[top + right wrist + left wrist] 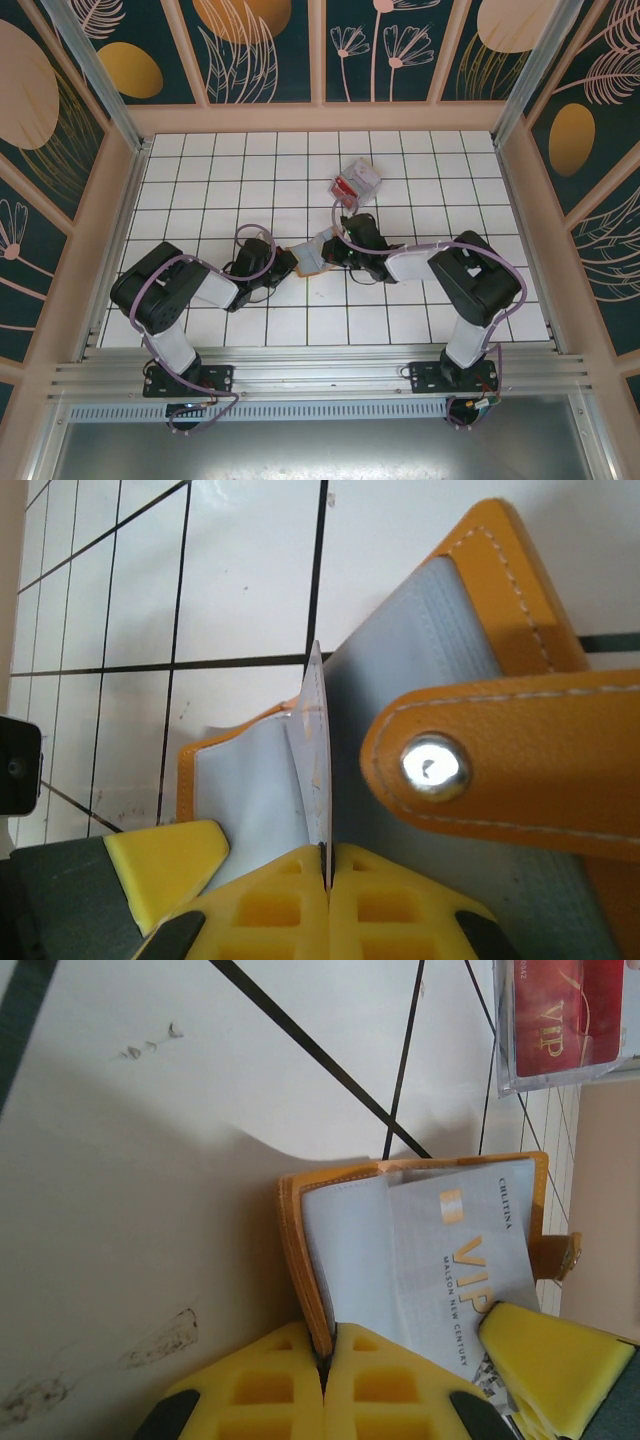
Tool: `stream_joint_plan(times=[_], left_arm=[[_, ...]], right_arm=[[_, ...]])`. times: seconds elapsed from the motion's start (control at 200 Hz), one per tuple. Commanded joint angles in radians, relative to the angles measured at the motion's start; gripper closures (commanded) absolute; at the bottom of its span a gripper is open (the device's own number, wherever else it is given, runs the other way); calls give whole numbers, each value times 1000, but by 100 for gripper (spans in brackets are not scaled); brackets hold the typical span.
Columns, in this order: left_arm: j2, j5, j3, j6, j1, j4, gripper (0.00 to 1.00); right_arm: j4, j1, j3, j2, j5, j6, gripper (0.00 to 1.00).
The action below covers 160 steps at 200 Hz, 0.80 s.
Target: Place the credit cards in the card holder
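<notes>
The orange card holder (309, 259) lies open between my two grippers at mid-table. My left gripper (326, 1358) is shut on its orange edge (298, 1260), grey lining facing up. A whitish credit card (468, 1270) marked VIP rests slanted on the lining, partly under a grey pocket. In the right wrist view that card (320, 765) stands edge-on, and my right gripper (327, 865) is shut on its near end. The holder's strap with a metal snap (520, 770) hangs over the lining (420, 660). A red credit card (565, 1015) lies in the clear box.
The clear plastic box (357, 182) sits on the tiles just beyond the grippers. Dark teal walls (320, 118) ring the white tiled floor. The left gripper's yellow finger (165, 865) shows close beside the right one.
</notes>
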Motion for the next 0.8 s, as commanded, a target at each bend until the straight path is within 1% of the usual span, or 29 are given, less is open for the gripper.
stream_joint_plan(times=[0.0,0.13,0.31,0.35,0.44,0.475,0.631,0.796], left_arm=[[59,47,17,22,-10,-62,100],[52,43,17,30,-10,-79,100],[42,19,30,62,-10,-161,95],[42,16,32,69,-11,-178,92],[34,0,34,83,-11,-224,77],[25,-9,32,87,-10,-241,75],[-46,-98,47,139,-10,-407,71],[-146,-217,54,190,-11,-587,70]], right_arm=[[-103,45,12,55,-13,-48,97],[-115,45,6,56,-11,-54,97],[-154,45,5,41,-46,-78,97],[-160,44,8,42,-65,-83,97],[-188,47,16,42,-76,-94,97],[-190,46,11,39,-75,-94,97],[-198,42,4,43,-73,-91,98],[-212,42,12,58,-54,-95,98]])
